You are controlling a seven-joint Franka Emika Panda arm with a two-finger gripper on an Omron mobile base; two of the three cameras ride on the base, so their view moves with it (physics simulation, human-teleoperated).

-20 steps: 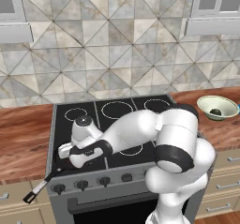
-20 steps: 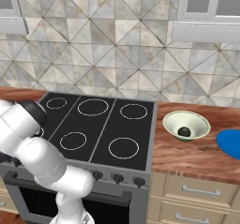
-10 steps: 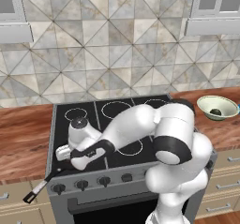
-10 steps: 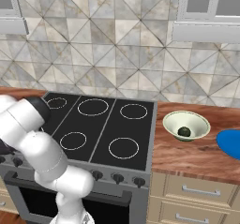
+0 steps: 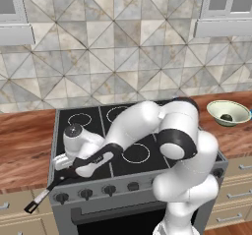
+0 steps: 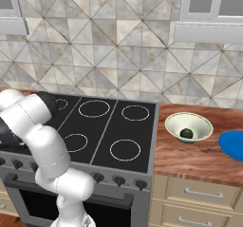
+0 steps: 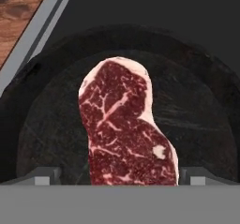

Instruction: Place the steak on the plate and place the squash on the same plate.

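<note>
The steak, red with white marbling and a fat edge, lies flat in a black frying pan on the stove's front left burner. My gripper hangs just above it, open, one fingertip on each side of the steak's near end. From the left base view the hand sits low over the pan, whose handle sticks out past the stove front. The squash, small and dark green, rests in a pale bowl on the right counter. The blue plate lies just right of the bowl.
The black stovetop has several burner rings. Wooden counter runs on both sides of the stove. A tiled wall stands behind and cabinets hang above. My own arm stretches across the stove's front half.
The arm has swung further left and forward over the stove, and the hand has eased slightly toward the pan. The jaws stay open.
</note>
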